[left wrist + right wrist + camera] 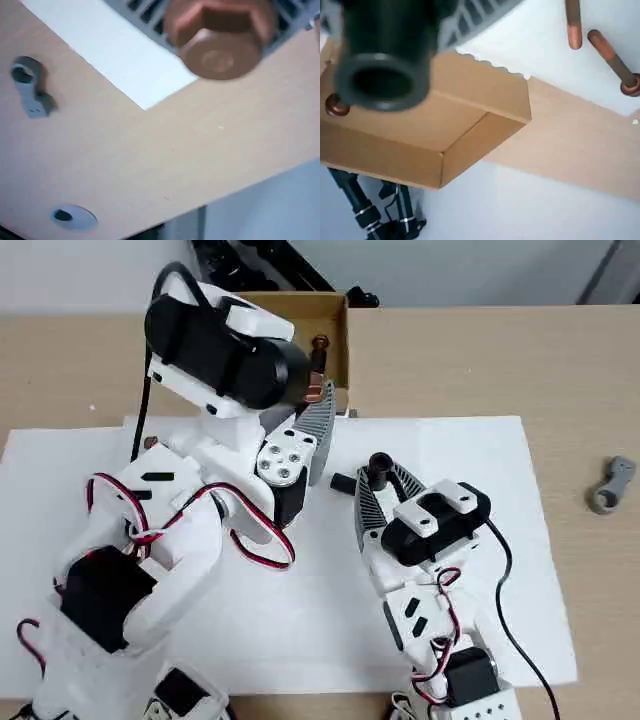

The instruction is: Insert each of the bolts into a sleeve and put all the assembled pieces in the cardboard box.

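Note:
My left gripper (pixel 316 390) is shut on a copper bolt (pixel 319 352), held at the near right corner of the cardboard box (pixel 335 315). In the left wrist view the bolt's hex head (pixel 220 35) sits between the grey fingers. Right of centre on the white paper, my right gripper (pixel 380 476) is shut on a black sleeve (pixel 379 468). The sleeve's open end (pixel 382 75) faces up. A second black sleeve (pixel 343 481) lies on the paper just left of the right gripper. Two loose bolts (pixel 573 22) (pixel 615 62) lie on the paper.
White paper (pixel 470 460) covers the middle of the wooden table. A grey plastic part (pixel 610 485) (pixel 30 90) lies on bare wood at the far right. The left arm's bulk hides the paper's left half. Black gear stands behind the box.

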